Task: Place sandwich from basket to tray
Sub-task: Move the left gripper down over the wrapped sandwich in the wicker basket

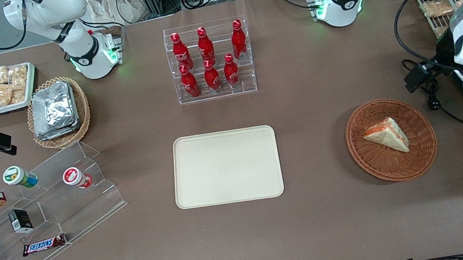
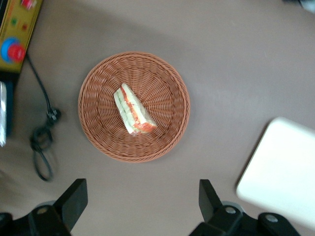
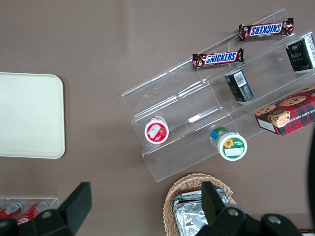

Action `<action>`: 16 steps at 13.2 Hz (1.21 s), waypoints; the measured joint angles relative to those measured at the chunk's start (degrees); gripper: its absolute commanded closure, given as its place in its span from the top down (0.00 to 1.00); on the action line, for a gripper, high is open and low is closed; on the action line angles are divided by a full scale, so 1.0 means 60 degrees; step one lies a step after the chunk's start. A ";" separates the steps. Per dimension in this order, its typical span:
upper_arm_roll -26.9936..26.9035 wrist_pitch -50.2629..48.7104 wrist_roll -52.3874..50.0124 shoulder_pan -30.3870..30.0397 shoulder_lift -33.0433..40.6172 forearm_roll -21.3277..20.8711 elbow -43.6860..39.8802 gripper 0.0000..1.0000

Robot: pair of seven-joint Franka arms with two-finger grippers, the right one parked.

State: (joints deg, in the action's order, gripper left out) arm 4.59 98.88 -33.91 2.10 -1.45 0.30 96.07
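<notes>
We see the sandwich [image 1: 386,135] lying in the basket [image 1: 422,159], beside the tray [image 1: 226,167]. Above the basket, the gripper [image 2: 142,201] hovers with fingers spread apart.

- Front view looks steeply down over the whole table [image 1: 303,103].
- Left wrist view faces straight down, high above the basket [image 2: 98,123] (tray [image 2: 285,172] shared with the right wrist view).
- The gripper [image 2: 142,204] hangs wide open.

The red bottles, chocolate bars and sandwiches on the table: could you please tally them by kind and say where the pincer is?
Red bottles: 6
Chocolate bars: 2
Sandwich: 1, in the basket
Total: 9
The pincer hangs open above the table, beside the basket; the tray holds nothing.
</notes>
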 measured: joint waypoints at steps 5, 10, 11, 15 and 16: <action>-0.0355 0.1367 -0.1869 -0.0005 -0.0144 -0.0001 0.1508 1.00; -0.0574 0.4782 -0.3140 -0.0002 -0.0250 0.0063 0.4093 1.00; -0.0577 0.5513 -0.3238 -0.0003 -0.0356 0.0098 0.4586 1.00; -0.0576 0.7092 -0.3733 -0.0003 -0.1298 0.0127 0.5133 1.00; -0.0575 0.7242 -0.3765 -0.0002 -0.1468 0.0127 0.5133 1.00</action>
State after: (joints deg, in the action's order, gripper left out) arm 1.14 142.33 -56.50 2.08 -10.26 1.06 126.87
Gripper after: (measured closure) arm 0.000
